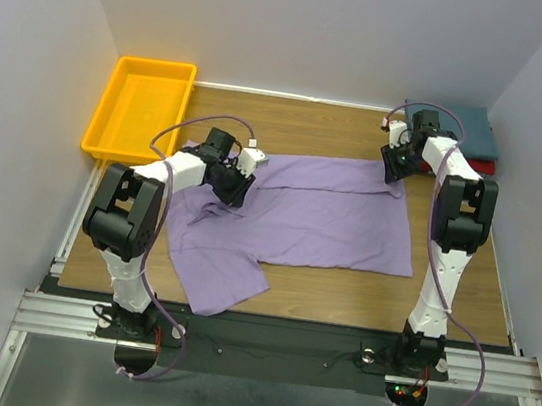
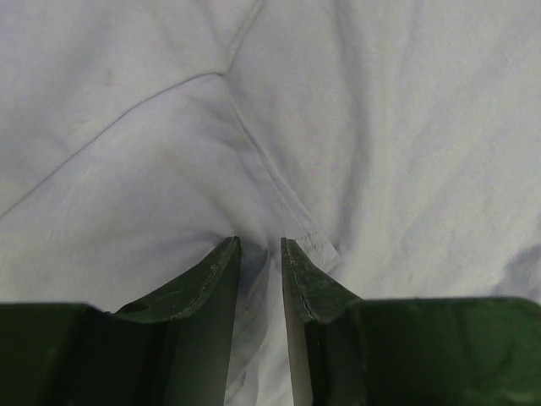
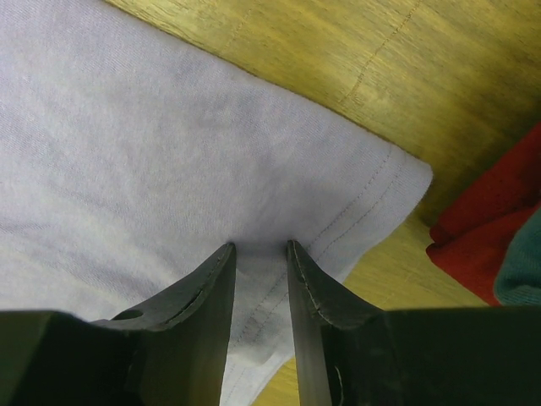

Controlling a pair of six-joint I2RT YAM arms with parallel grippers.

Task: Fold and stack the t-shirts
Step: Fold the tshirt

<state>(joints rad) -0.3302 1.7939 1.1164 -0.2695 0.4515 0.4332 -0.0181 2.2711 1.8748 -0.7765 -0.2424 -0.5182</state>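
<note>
The lavender t-shirt (image 1: pixel 310 214) lies spread across the wooden table, with one sleeve trailing toward the near left. My left gripper (image 1: pixel 235 190) is down on its left shoulder area. In the left wrist view the left gripper (image 2: pixel 260 243) is part open over a puckered ridge of the lavender t-shirt (image 2: pixel 338 110) beside a seam. My right gripper (image 1: pixel 394 172) is at the shirt's far right corner. There the right gripper (image 3: pixel 260 245) is part open over the hemmed corner of the lavender t-shirt (image 3: pixel 127 152). The folded dark teal t-shirt (image 1: pixel 473 130) rests on the folded red t-shirt (image 1: pixel 485 168) at the far right.
A yellow-orange tray (image 1: pixel 155 65) stands at the far left corner. White walls close in three sides. Bare wood (image 1: pixel 461 290) shows at the near right. In the right wrist view the red t-shirt (image 3: pixel 490 220) and the teal t-shirt (image 3: pixel 520 279) lie just right of the hemmed corner.
</note>
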